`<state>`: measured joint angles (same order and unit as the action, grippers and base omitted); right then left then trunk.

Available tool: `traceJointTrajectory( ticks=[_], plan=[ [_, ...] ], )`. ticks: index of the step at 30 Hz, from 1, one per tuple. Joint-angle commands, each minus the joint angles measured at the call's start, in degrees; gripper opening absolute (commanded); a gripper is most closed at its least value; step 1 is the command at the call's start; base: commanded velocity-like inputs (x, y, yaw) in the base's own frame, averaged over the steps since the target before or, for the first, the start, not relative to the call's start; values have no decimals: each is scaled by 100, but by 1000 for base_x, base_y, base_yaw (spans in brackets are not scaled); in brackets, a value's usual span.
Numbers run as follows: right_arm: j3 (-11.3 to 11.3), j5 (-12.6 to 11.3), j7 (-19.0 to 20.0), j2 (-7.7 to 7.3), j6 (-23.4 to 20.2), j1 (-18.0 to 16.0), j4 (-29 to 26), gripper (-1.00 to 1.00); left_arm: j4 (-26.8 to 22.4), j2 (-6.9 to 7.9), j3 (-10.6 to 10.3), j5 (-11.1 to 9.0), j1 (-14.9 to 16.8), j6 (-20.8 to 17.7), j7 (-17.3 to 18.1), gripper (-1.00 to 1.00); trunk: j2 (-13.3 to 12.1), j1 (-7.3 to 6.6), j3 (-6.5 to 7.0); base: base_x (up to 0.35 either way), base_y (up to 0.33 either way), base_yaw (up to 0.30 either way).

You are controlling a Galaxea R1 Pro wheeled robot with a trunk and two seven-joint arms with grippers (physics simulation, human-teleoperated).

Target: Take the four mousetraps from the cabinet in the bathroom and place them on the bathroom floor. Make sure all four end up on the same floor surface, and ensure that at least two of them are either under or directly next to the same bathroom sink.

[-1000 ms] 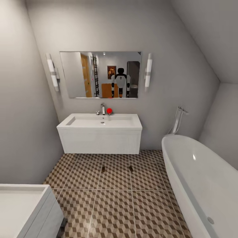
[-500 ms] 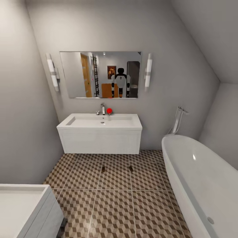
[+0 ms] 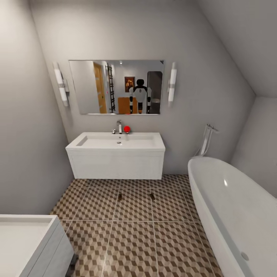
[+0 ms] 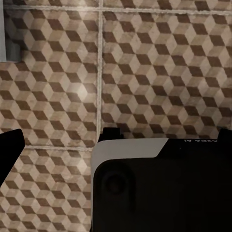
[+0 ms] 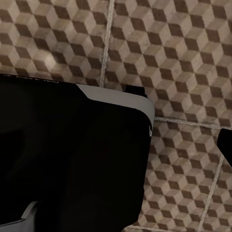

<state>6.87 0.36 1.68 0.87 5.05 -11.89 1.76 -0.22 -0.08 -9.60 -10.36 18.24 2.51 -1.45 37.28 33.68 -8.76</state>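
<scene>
Two mousetraps (image 3: 120, 197) (image 3: 152, 196) lie flat on the bathroom floor (image 3: 134, 234), small dark rectangles just in front of the sink (image 3: 117, 141) and its white vanity. The orange-brown cabinet (image 3: 125, 105) shows as a reflection in the mirror, behind my own reflection. In the left wrist view my left gripper (image 4: 116, 145) hangs over the cube-patterned tiles, its dark fingertips (image 4: 9, 154) far apart at the frame's edges, open and empty. In the right wrist view my right gripper (image 5: 116, 145) is also over tiles, with one fingertip (image 5: 226, 145) at the edge; it holds nothing.
An oval white bathtub (image 3: 234, 207) fills the right side, with a chrome floor tap (image 3: 207, 140) behind it. A second white vanity (image 3: 30, 242) stands at the near left. A small red object (image 3: 127, 129) sits by the sink tap. My dark base (image 4: 159, 188) shows below both wrists.
</scene>
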Motion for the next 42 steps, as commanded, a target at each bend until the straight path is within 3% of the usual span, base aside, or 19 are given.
traceJointTrajectory(
  ticks=[1, 13, 42],
  plan=[
    [27, -16, 7, 1, 31, -8, 19, 100, 4, -1, -50, -53, 4, 19, -13, 100, 7, 1, -6, 0, 0, -105],
    [2, -353, 7, -4, -27, -7, 22, 100, 4, -14, -51, -48, 4, 31, -13, 100, 7, 1, 39, 0, 0, -181],
    [-2, -405, 8, -17, -40, 7, 23, 100, 4, -19, -51, -26, 4, 84, -13, 100, 7, 1, 98, 0, 0, -278]
  ],
)
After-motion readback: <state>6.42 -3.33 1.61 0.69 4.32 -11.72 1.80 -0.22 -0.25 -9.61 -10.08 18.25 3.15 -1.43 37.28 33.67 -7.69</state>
